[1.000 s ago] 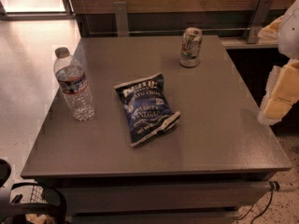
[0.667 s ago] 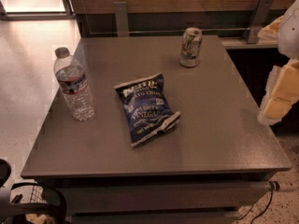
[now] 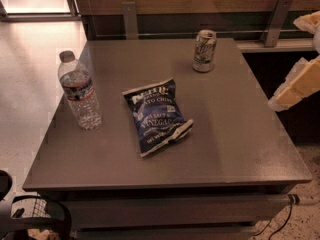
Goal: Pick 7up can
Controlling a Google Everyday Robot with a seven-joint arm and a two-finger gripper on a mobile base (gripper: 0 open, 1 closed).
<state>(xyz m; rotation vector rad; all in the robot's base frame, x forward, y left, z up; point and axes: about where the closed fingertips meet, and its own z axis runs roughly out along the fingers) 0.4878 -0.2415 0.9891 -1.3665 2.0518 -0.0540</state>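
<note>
The 7up can (image 3: 204,50) stands upright near the far edge of the grey table (image 3: 240,134), right of centre. It is silver-white with green lettering and a silver top. My gripper (image 3: 306,54) is at the right edge of the view, beyond the table's right side and well to the right of the can. Its two cream fingers (image 3: 298,86) stand wide apart with nothing between them.
A clear plastic water bottle (image 3: 80,92) stands upright near the table's left edge. A dark blue chip bag (image 3: 156,115) lies flat in the middle. A wooden wall panel with metal brackets (image 3: 129,19) runs behind the table. A cable (image 3: 280,219) hangs at the front right.
</note>
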